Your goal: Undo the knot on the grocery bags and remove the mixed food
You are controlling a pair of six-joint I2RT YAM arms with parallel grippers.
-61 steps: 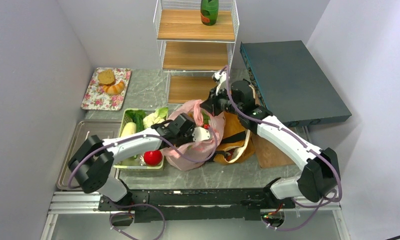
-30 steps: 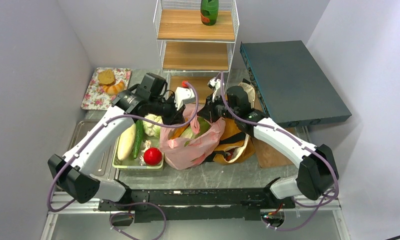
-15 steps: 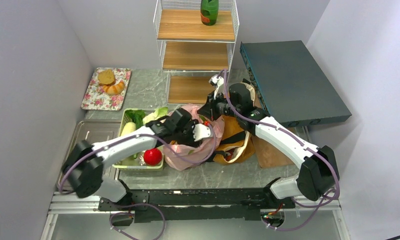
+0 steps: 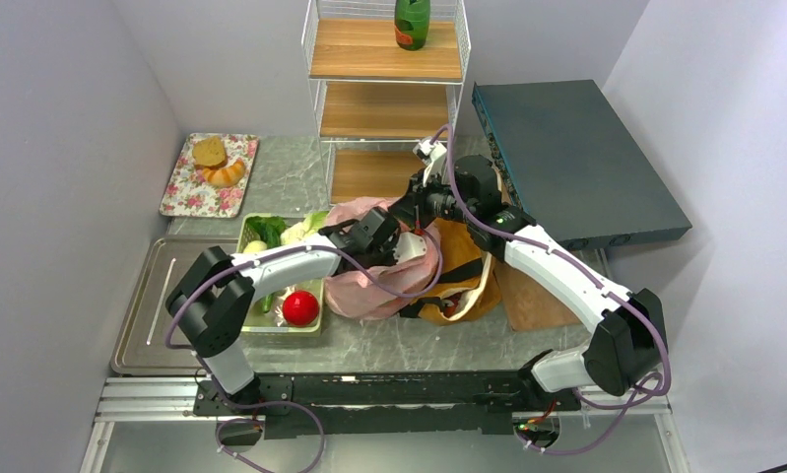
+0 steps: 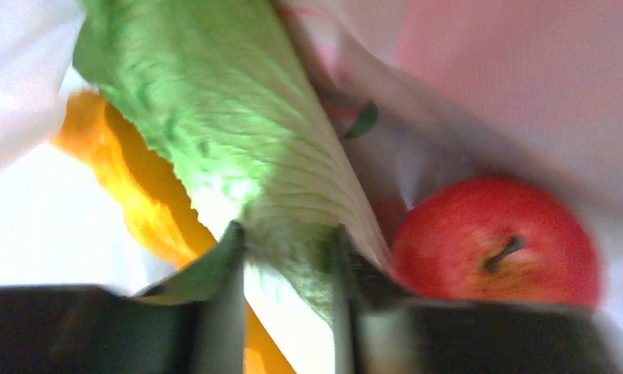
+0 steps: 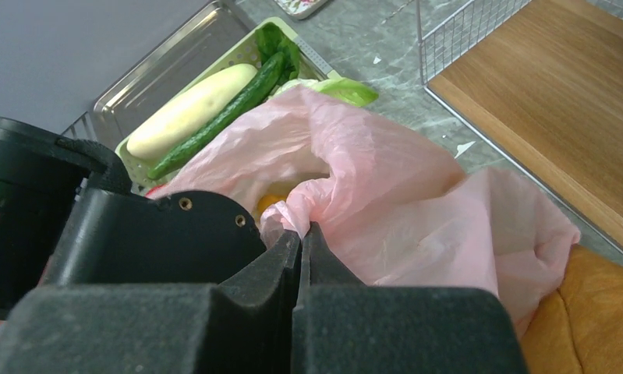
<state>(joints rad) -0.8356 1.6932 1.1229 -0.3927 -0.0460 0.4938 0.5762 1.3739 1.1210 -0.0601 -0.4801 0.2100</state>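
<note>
Grey marbled tabletop [image 4: 300, 177]: we note the left gripper [image 5: 284, 312] inside the thin, crinkled pink bag [image 4: 379, 281], jaws apart astride a ribbed cabbage leaf [image 5: 238, 140] beside a glossy apple [image 5: 495, 241], right gripper [image 6: 300, 257] clamped on the bag's rim.

bottle label: the bottle [image 4: 412, 22] has a red patch, too small for me to read
pink bag print: I can't read any on the pink bag [image 6: 417, 210]
</note>
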